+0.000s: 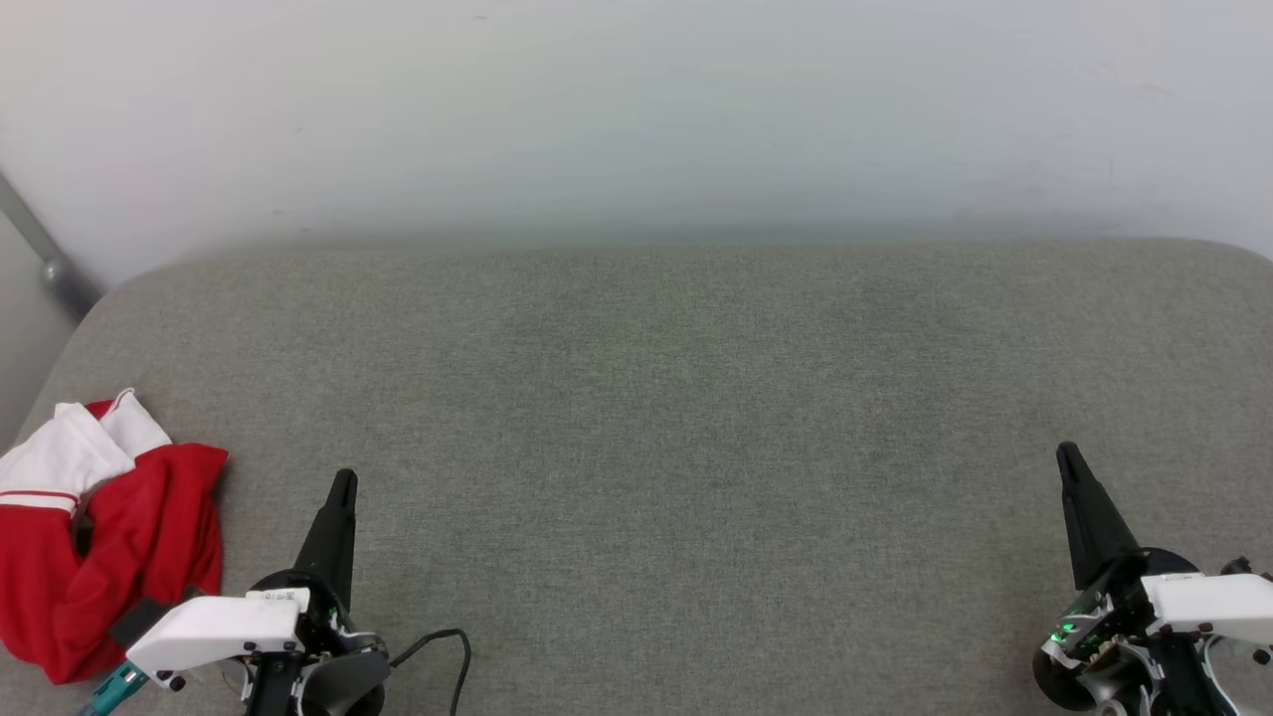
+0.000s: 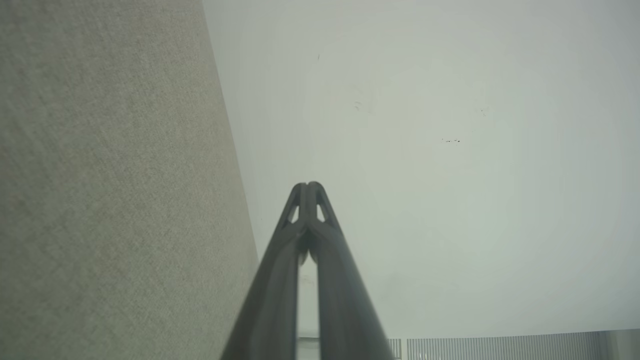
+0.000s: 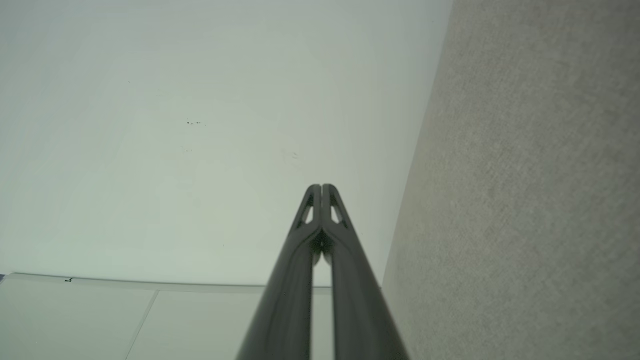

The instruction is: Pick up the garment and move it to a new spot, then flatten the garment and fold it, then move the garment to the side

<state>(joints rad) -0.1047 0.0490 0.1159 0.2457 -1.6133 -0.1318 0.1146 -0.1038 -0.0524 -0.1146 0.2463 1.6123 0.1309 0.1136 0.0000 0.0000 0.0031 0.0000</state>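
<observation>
Garment [image 1: 109, 557] lies crumpled at the grey fabric surface's [image 1: 676, 418] near left corner, just beside our left gripper [image 1: 344, 482]. Our right gripper [image 1: 1067, 455] sits near the right edge. Both jaws are fully closed, holding nothing.

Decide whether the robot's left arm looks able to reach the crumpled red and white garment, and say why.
Probably yes. The garment lies bunched just left of the left gripper on the grey surface, with nothing between them. Its jaws are shut, so they must open first.
</observation>
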